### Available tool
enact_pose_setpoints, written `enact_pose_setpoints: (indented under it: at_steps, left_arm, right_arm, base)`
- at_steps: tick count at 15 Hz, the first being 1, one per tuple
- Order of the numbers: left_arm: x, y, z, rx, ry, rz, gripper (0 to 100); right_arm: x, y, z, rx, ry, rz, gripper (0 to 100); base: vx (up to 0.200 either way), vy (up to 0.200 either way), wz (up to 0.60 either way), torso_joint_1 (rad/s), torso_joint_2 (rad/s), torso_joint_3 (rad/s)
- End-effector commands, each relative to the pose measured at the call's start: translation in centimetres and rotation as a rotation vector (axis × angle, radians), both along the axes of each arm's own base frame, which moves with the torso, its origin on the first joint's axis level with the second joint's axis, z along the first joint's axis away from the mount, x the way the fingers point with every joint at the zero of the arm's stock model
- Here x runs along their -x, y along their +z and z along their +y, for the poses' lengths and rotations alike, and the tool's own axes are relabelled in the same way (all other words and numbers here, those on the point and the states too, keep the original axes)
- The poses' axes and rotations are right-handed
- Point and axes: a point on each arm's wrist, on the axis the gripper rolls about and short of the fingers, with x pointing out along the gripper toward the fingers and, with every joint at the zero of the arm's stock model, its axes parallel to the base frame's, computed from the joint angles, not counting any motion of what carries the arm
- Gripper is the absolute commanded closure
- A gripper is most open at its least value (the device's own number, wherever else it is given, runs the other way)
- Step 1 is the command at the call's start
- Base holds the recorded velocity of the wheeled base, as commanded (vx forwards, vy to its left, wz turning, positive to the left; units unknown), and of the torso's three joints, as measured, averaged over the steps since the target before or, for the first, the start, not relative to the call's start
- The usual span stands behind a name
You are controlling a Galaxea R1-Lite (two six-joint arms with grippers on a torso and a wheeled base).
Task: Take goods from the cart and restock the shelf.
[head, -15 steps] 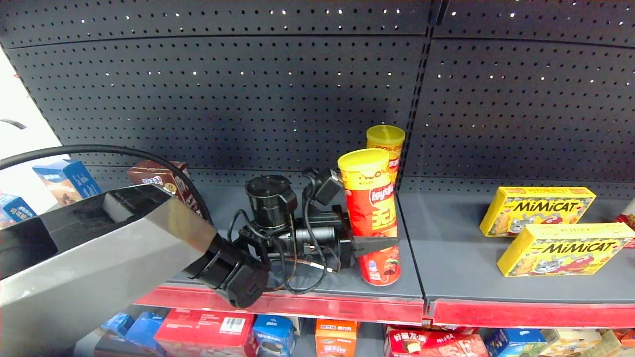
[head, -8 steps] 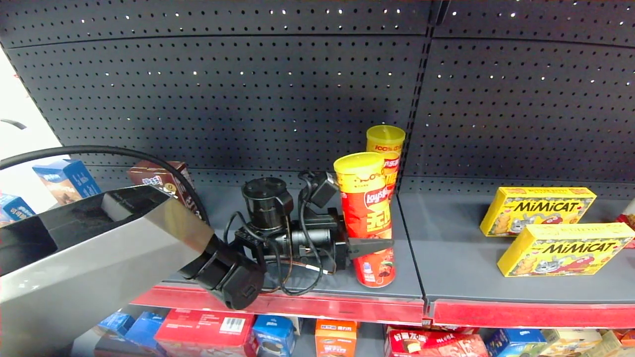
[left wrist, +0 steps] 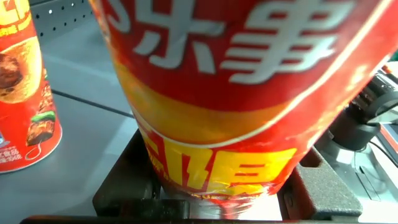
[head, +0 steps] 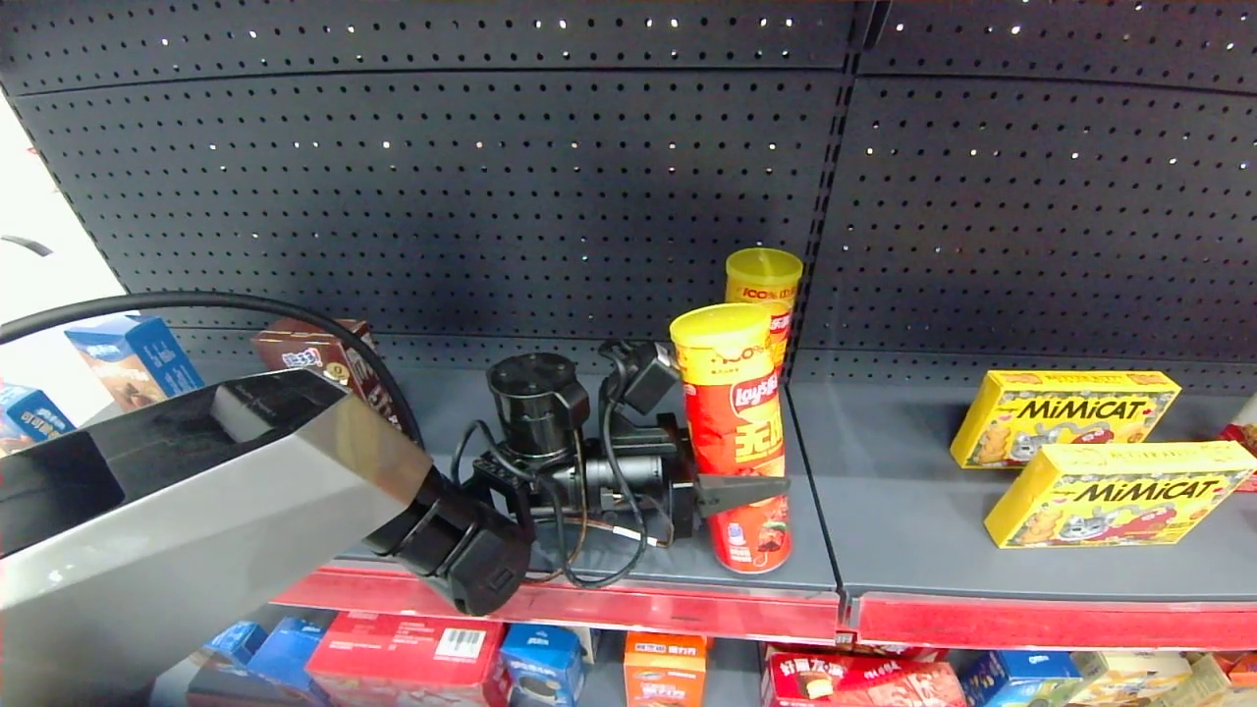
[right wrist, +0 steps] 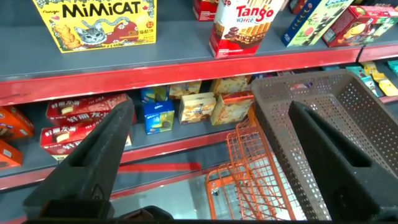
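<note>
A red chip can with a yellow lid stands upright near the front edge of the grey shelf. My left gripper is shut around its lower half from the left. In the left wrist view the can sits between the dark fingers. A second chip can of the same kind stands just behind it against the pegboard, and it appears beside the held one as the second can. My right gripper hangs open with nothing in it above the cart's grey basket.
Two yellow boxes lie on the shelf to the right, with bare shelf between them and the cans. A brown box and a blue box stand at the left. Packed goods fill the lower shelf. The orange cart frame sits under the basket.
The held can swayed slightly left, then came back right and ended a touch lower. The left gripper stayed shut on it throughout.
</note>
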Motion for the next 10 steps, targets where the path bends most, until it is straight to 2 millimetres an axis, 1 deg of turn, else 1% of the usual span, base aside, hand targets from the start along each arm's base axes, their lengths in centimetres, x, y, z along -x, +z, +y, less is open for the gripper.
enact_pose_setpoints:
  at_steps: [1,4,7,10]
  left_arm:
    - [-0.39,0.15,-0.07,0.007,0.004,-0.012,100]
    - [-0.52,0.06,-0.01,-0.013,0.008,-0.057,100]
    - [-0.52,-0.44,0.07,-0.058,0.009,-0.081,100]
    - [-0.60,0.37,0.02,-0.061,0.009,-0.110,100]
  right_arm:
    - [0.21,-0.30,-0.02,0.001,0.000,-0.006,0]
    - [0.36,-0.98,-0.03,0.001,0.000,-0.006,0]
    - [0.37,-1.02,-0.03,0.001,0.000,-0.006,0]
    - [0.58,-1.10,-0.05,0.000,0.000,-0.015,0]
  base:
    - [0.000,0.000,0.00,0.000,0.00,0.000]
    - [0.000,0.000,0.00,0.000,0.00,0.000]
    - [0.000,0.000,0.00,0.000,0.00,0.000]
    - [0.000,0.000,0.00,0.000,0.00,0.000]
